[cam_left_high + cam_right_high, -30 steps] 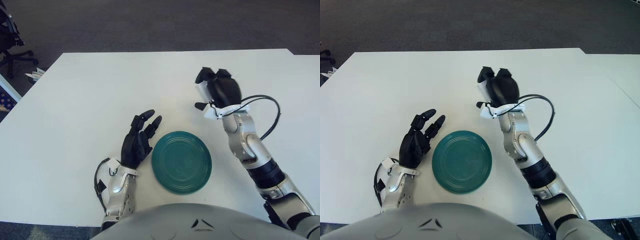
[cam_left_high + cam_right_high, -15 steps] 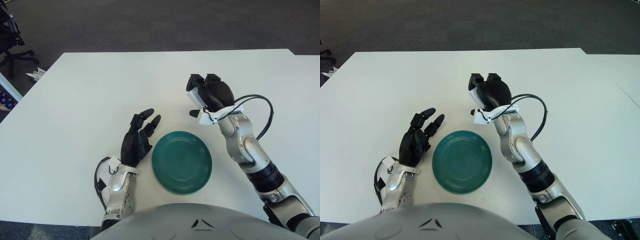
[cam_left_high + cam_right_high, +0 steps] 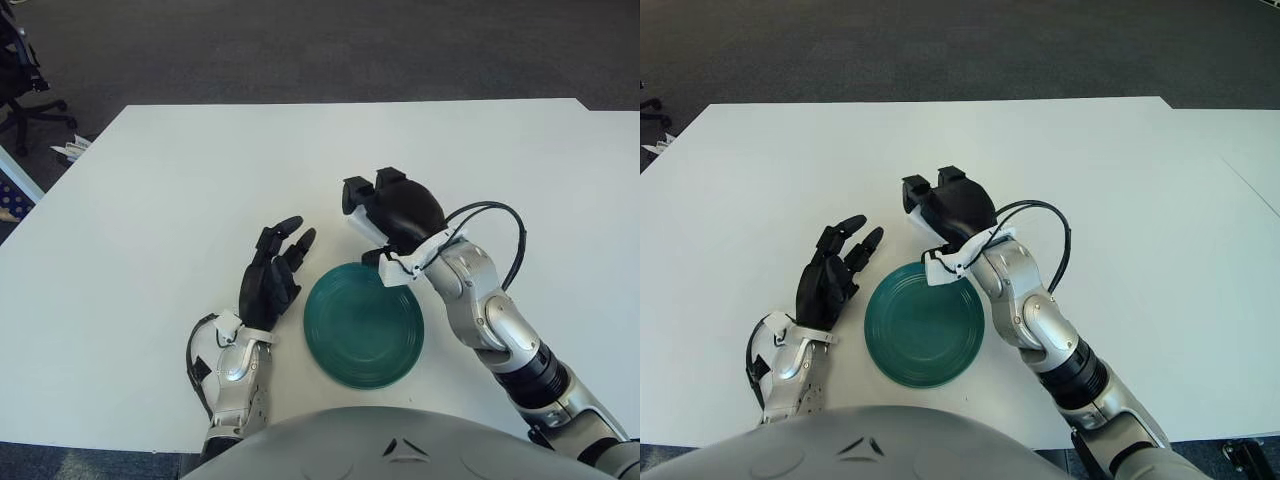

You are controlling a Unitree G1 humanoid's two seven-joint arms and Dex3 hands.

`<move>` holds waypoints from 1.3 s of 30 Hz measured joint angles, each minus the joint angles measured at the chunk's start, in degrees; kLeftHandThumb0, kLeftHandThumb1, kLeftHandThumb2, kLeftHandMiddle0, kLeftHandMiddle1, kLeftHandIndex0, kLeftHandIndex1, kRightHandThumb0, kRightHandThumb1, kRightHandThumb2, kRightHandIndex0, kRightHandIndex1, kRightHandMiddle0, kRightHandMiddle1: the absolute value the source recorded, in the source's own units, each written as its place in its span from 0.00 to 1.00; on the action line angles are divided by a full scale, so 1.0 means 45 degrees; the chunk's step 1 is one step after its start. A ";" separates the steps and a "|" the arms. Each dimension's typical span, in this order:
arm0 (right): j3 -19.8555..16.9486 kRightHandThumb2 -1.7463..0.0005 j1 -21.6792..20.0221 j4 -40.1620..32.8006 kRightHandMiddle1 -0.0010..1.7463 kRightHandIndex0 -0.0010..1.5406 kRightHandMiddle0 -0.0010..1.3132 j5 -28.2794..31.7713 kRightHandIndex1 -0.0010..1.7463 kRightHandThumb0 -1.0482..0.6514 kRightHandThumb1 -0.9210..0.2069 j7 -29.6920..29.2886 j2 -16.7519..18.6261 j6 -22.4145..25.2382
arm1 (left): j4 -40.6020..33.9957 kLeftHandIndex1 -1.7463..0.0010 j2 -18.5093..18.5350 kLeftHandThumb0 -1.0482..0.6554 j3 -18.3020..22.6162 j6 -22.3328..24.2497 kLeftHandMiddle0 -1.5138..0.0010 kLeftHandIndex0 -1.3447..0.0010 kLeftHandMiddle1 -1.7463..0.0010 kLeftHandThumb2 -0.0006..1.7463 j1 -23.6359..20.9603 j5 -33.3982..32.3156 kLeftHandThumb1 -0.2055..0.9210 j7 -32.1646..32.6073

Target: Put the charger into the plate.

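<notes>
Gripping the white charger (image 3: 362, 222), right hand (image 3: 392, 212) fingers curl around it just past the green plate (image 3: 363, 323) rim. Left hand (image 3: 272, 282) fingers spread, beside plate.

The teal plate (image 3: 364, 325) looks glossy and smooth with faint concentric ridges, the white table (image 3: 160, 200) matt and smooth, and both hands' black fingers (image 3: 283, 240) matt plastic above satin silvery metal forearms (image 3: 235, 375).
</notes>
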 measured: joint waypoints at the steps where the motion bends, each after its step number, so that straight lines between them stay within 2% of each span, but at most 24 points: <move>1: 0.0020 0.35 0.0128 -0.0111 0.96 0.68 0.44 0.0000 1.00 0.35 0.44 0.0014 0.0012 -0.0146 | 0.0042 0.46 -0.0002 0.09 0.0042 0.0007 0.53 0.80 0.95 0.54 -0.0077 -0.0079 1.00 -0.0002; 5: 0.0027 0.36 0.0563 -0.0520 0.95 0.69 0.44 0.0002 1.00 0.35 0.44 0.0014 -0.0071 -0.0734 | 0.0283 0.45 -0.0033 0.09 0.0165 0.0096 0.52 0.78 0.95 0.54 -0.0320 -0.0379 1.00 -0.0011; 10: -0.0108 0.37 0.1227 -0.1224 0.95 0.70 0.43 0.0128 1.00 0.36 0.43 0.0024 -0.0620 -0.1737 | 0.0235 0.45 -0.0047 0.09 0.0192 0.0203 0.52 0.77 0.95 0.51 -0.0395 -0.0807 1.00 -0.0042; 17: -0.0200 0.42 0.2178 -0.1318 0.94 0.67 0.41 0.0741 1.00 0.37 0.38 0.0052 -0.1081 -0.2814 | -0.0442 0.45 -0.0020 0.08 -0.0116 0.0627 0.53 0.78 0.95 0.50 0.0071 -0.0758 1.00 0.0350; 27: -0.0315 0.47 0.2946 -0.1318 0.94 0.61 0.38 0.1252 1.00 0.37 0.32 0.0648 -0.1286 -0.3263 | -0.0959 0.46 -0.0002 0.09 -0.0460 0.0992 0.54 0.81 0.95 0.48 0.0352 -0.0563 1.00 0.0997; 34: -0.0488 0.45 0.2984 -0.1307 0.95 0.61 0.38 0.1229 1.00 0.37 0.34 0.0813 -0.1447 -0.3582 | -0.1220 0.46 0.0000 0.08 -0.0703 0.1102 0.56 0.83 0.96 0.48 0.0505 -0.0167 1.00 0.1498; 39: -0.0506 0.43 0.3009 -0.1275 0.95 0.61 0.39 0.1153 1.00 0.37 0.35 0.1234 -0.1528 -0.3687 | -0.1086 0.46 0.0001 0.07 -0.0815 0.0738 0.56 0.83 0.96 0.50 0.0562 0.0305 1.00 0.1598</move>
